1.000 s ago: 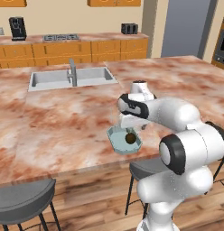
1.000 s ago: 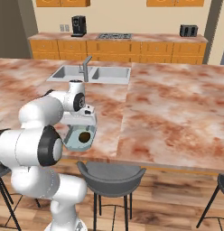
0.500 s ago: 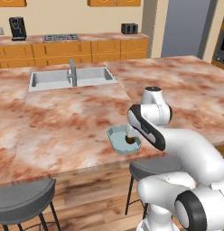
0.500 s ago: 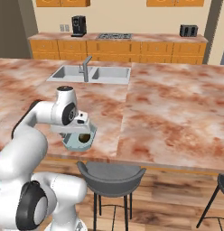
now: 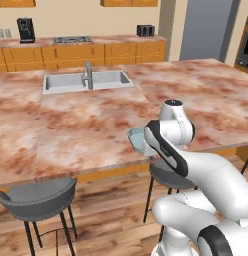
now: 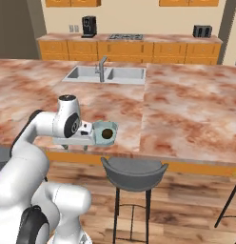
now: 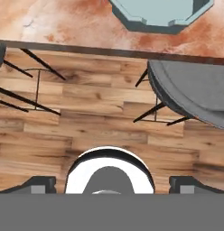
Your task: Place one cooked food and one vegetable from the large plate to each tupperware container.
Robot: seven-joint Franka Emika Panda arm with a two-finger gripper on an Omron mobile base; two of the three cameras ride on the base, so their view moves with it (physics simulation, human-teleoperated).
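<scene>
The pincer [image 7: 112, 180] is held with its tips wide apart above the wooden floor [image 7: 100, 122]. The tupperware container [image 6: 104, 133], holding a brown food item [image 6: 107, 134], is located at the desk [image 6: 186, 119] edge.

From the left base camera, the arm covered most of the tupperware container [image 5: 136, 140], leaving only a pale corner near the counter [image 5: 71, 130] edge. From the right, the dark lump [image 6: 107, 134] inside the container was too small to identify. In the hand view the container [image 7: 160, 13] was cut off by the top edge, and the stool [image 7: 195, 92] below the counter by the right edge.
</scene>
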